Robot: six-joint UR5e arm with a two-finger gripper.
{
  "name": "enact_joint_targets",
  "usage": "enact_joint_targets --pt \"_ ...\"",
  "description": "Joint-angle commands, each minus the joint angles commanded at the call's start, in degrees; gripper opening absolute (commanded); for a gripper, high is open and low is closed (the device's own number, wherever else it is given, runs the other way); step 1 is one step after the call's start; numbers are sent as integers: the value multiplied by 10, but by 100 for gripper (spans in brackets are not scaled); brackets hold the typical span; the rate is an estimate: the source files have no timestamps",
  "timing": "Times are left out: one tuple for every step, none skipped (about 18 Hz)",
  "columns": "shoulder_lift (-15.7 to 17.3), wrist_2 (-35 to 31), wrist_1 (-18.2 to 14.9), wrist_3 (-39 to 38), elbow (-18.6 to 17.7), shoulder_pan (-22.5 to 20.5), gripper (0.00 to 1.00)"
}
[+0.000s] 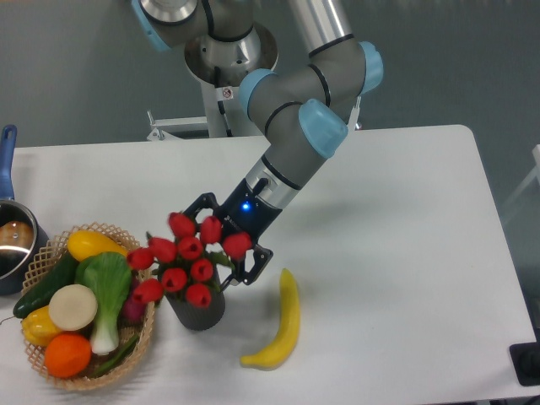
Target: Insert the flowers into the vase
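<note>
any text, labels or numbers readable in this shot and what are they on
Nothing can be read.
Small white sticker with a red mark on the robot base: too small and blurred to read.
Blue light on the gripper body: a lamp, not text.
The flowers, vase, banana, basket and pot: no print that I can make out.
</note>
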State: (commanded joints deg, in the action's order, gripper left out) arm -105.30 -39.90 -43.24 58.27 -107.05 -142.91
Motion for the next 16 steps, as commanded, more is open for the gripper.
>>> enact_joint_targets --pt "0 1 0 1 -3 -1 100" --pt "0 2 0 0 -1 -3 100" --pt "2 2 0 0 -2 -4 100" --pt "4 0 -1 0 -4 -5 100" --pt "14 -2 -2 1 -6 -7 100" --pt "25 -5 -2 1 -11 -8 100" --pt "39 -21 -2 1 -13 -11 100" --pt "52 -52 -3 2 -15 -14 100" --pt "65 -94 -3 2 -16 -14 100" --pt "78 -135 -3 2 -15 -13 100" --pt "87 -161 -3 2 -15 -13 100" --pt "95 -178 -3 2 -15 -13 100" --pt "109 -198 -3 2 -16 -13 100" --pt "123 -222 -4 2 -15 -14 100" --pt "134 -248 -7 2 -13 -16 100" --pt "140 -269 -8 3 -9 -17 100"
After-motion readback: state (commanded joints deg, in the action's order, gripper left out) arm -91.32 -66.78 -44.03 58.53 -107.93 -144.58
